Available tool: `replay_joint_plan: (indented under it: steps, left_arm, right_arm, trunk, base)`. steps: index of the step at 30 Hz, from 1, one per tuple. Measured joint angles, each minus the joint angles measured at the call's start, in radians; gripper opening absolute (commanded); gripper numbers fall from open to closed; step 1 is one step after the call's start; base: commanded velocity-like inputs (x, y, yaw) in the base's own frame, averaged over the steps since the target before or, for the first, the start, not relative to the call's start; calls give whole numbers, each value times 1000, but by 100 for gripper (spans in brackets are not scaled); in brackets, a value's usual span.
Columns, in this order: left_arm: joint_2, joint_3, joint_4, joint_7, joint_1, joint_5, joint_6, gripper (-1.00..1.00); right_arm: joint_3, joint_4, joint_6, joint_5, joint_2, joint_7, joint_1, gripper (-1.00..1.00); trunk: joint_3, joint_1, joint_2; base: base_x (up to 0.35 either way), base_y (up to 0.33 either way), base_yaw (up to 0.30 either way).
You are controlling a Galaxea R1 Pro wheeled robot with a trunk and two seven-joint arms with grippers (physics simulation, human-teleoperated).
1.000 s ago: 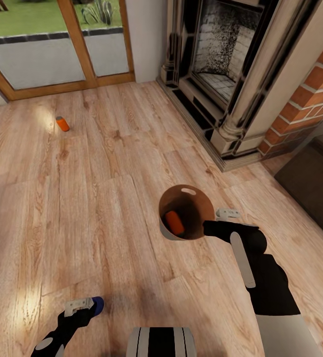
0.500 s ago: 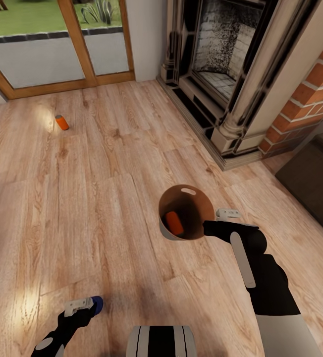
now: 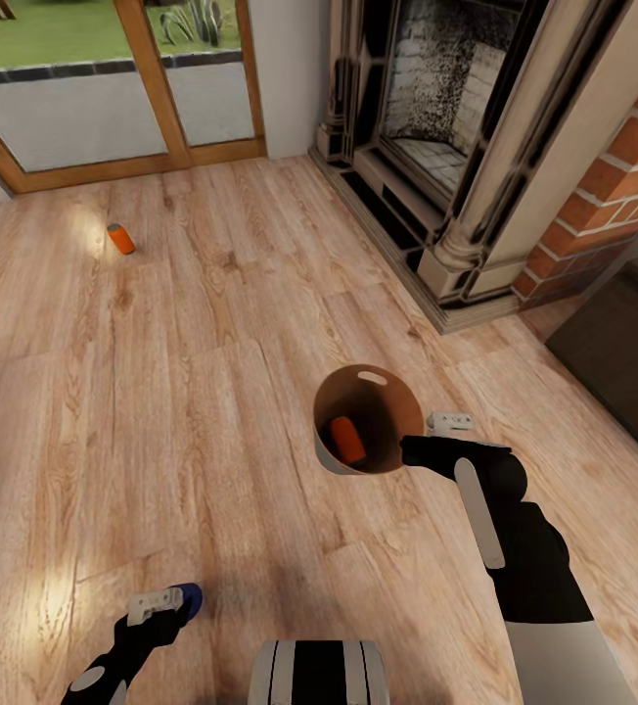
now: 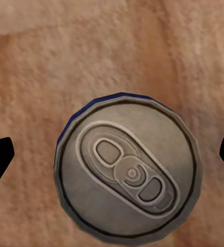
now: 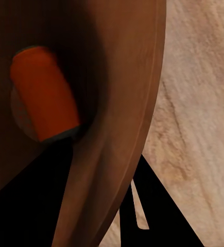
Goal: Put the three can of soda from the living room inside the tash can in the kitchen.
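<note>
Blue-walled, silver-topped soda can (image 4: pixel 127 167) standing on floor under open left gripper (image 3: pixel 167 602), near left. Light, stiff, slick; best taken across the round wall. Right gripper (image 3: pixel 427 431) clamped on bin (image 3: pixel 324 455) rim, orange can (image 3: pixel 346 440) inside. Third can (image 3: pixel 120 238) lying far left.

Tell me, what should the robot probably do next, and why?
Probably lower the open left gripper around the blue can and close on it, to drop it in the bin in the right gripper. One orange can already lies inside; another waits on the floor.
</note>
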Motion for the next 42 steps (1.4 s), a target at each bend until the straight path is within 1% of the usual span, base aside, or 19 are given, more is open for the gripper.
replay_joint_plan:
  steps: [4,6,7,11,28,31,34,38,42]
  left_arm:
    - [0,-11,0,0,0,0,0,100]
    - [0,-30,1,0,0,0,0,100]
    - [0,-33,1,0,0,0,1,100]
    - [0,-44,1,0,0,0,1,100]
    - [0,-46,2,0,0,0,3,100]
    - [0,-46,2,1,0,0,3,100]
    - [0,-45,1,0,0,0,3,100]
    - [0,-45,2,1,0,0,3,100]
    - [0,-45,2,1,0,0,3,100]
  right_arm:
    - [0,0,0,5,0,0,0,-100]
    - [0,0,0,1,0,0,0,-100]
    - [0,0,0,1,0,0,0,-100]
    - [0,0,0,5,0,0,0,-100]
    - [0,0,0,4,0,0,0,-100]
    - [0,0,-1,1,0,0,0,-100]
    - [0,0,0,6,0,0,0,-100]
    - [0,0,0,0,0,0,0,-100]
    - [0,0,0,5,0,0,0,-100]
  trunk:
    - [0,0,0]
    - [-6,8,-14]
    - [-9,11,-21]
    - [-9,12,-21]
    - [-9,12,-21]
    - [-19,23,-42]
    - [-19,23,-42]
    - [-19,23,-42]
    - [-19,23,-42]
  base:
    - [0,0,0]
    - [0,0,0]
    - [0,0,0]
    - [0,0,0]
    - [0,0,0]
    - [0,0,0]
    - [0,0,0]
    - [0,0,0]
    - [0,0,0]
